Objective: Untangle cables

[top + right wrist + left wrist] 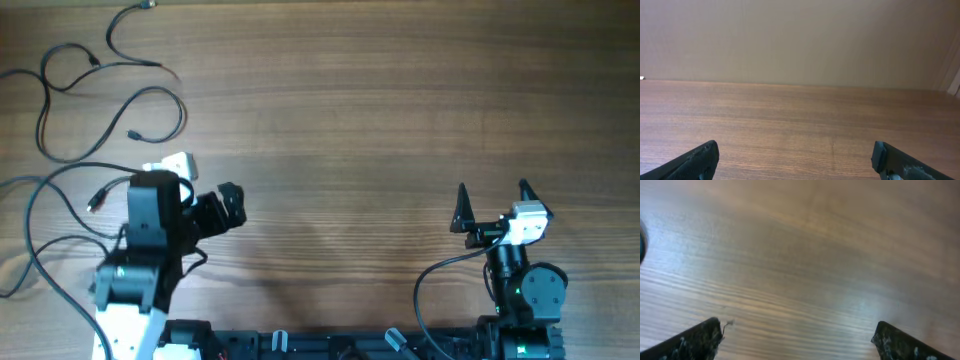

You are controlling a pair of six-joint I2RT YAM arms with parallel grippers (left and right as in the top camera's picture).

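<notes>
Thin black cables (pixel 109 40) sprawl in loose curves (far left).

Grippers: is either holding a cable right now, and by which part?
Nothing is held. The left gripper and right gripper are both open and empty; the cables lie loose beside the left arm.

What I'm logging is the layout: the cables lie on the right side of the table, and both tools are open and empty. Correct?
Wrong side: the overhead view shows the cables on the left side of the table. The left tool and right tool are indeed open and empty.
</notes>
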